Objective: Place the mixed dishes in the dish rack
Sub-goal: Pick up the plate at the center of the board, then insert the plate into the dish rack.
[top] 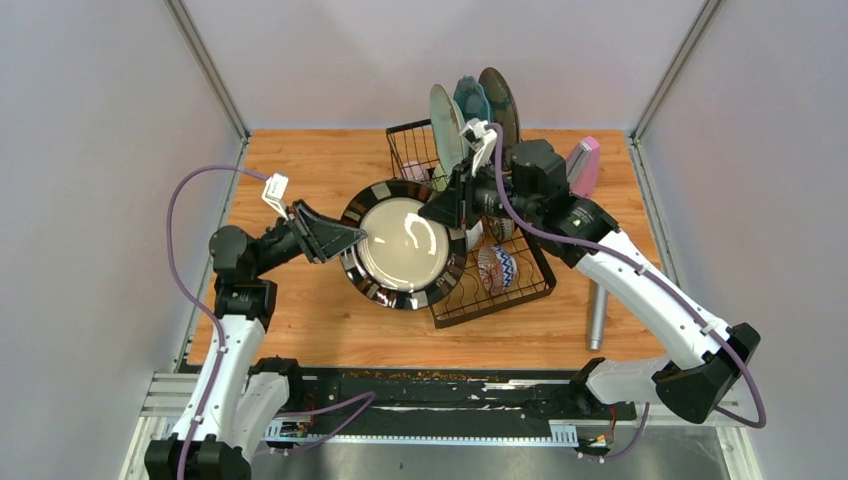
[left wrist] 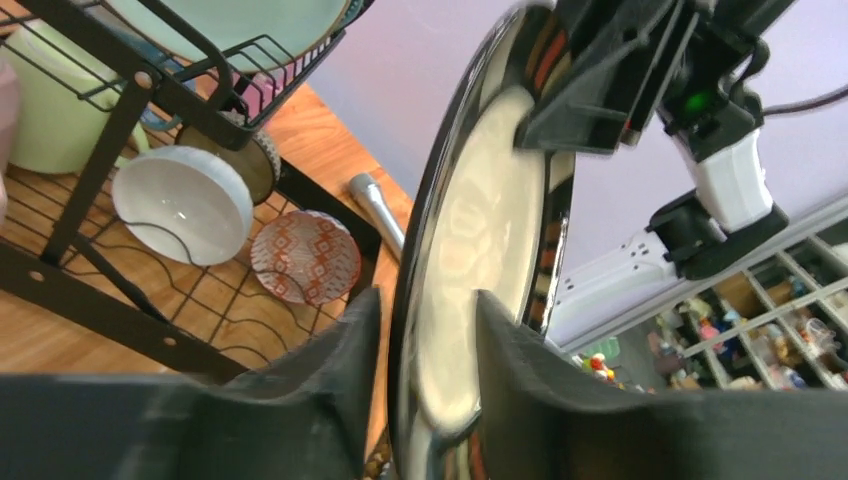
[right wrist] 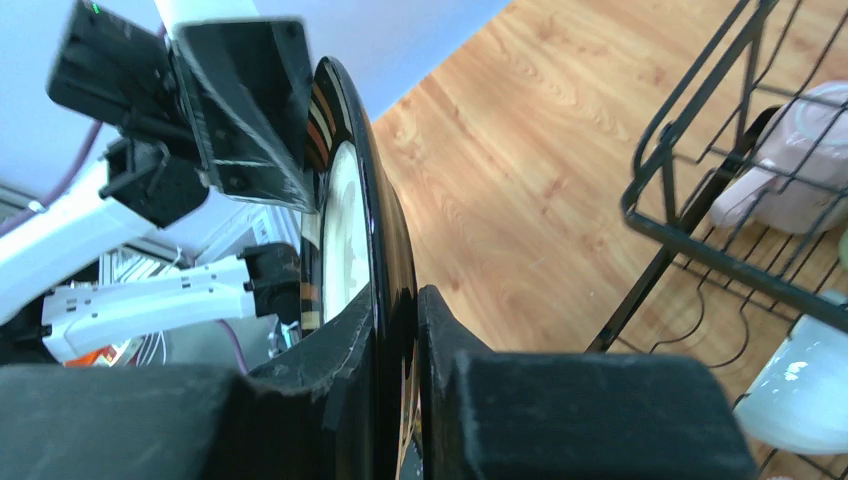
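Observation:
A large plate [top: 405, 245] with a glossy dark rim and a cream centre hangs tilted above the table, just left of the dish rack [top: 500, 300]. My right gripper [top: 440, 212] is shut on its right rim; in the right wrist view both fingers press the plate [right wrist: 350, 230] edge at the right gripper [right wrist: 400, 320]. My left gripper [top: 355, 237] straddles the left rim with its jaws open; wood shows between one finger and the plate [left wrist: 480, 230] at the left gripper [left wrist: 428, 340]. Other plates [top: 447, 125] stand upright in the rack.
The rack [left wrist: 110, 310] holds a white bowl [left wrist: 183, 205], a red patterned bowl [left wrist: 305, 257], a pale-green mug [left wrist: 50, 120] and a pink mug [right wrist: 800, 180]. A pink metronome [top: 585, 165] stands behind the right arm. A silver microphone [top: 597, 320] lies right of the rack.

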Controlling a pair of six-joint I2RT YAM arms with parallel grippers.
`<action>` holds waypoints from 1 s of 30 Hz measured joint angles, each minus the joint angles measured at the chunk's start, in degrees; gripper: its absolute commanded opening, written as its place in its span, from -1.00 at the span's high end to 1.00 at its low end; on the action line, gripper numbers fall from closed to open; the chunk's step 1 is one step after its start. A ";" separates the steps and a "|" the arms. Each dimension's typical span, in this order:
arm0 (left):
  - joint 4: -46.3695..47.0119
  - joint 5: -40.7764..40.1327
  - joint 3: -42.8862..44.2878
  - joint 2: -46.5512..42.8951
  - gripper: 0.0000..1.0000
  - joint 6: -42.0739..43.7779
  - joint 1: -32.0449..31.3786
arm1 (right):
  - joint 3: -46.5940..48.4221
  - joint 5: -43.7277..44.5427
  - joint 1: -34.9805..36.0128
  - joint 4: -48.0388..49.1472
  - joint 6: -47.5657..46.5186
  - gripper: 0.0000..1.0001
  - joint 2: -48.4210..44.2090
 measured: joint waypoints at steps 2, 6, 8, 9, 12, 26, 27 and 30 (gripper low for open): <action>-5.57 -1.84 1.79 -1.01 -0.46 4.20 -0.87 | -0.02 1.25 1.49 -2.03 -0.50 1.00 0.00; -16.09 -6.23 5.38 -3.54 -0.80 11.80 -1.36 | 0.28 3.43 3.43 -6.86 -2.21 1.00 0.00; -20.00 -8.57 5.97 -4.74 -0.92 14.62 -1.38 | 1.33 5.29 3.48 -9.46 -3.21 1.00 0.00; -22.29 -9.97 6.16 -5.38 -0.98 15.85 -1.38 | 1.95 6.29 3.41 -10.36 -3.67 1.00 0.00; -28.33 -14.99 6.27 -6.82 -0.99 18.75 -1.38 | 4.46 9.70 3.32 -12.37 -5.20 1.00 -0.02; -54.31 -43.50 10.16 -10.01 -1.00 24.98 -1.38 | 15.76 27.93 4.39 -12.52 -12.20 1.00 -0.63; -55.08 -44.06 10.16 -9.79 -1.00 24.98 -1.38 | 17.27 30.01 4.85 -12.50 -13.29 1.00 -0.20; -56.43 -45.53 10.16 -9.09 -1.00 24.96 -1.38 | 20.46 35.41 6.51 -10.82 -16.57 1.00 1.36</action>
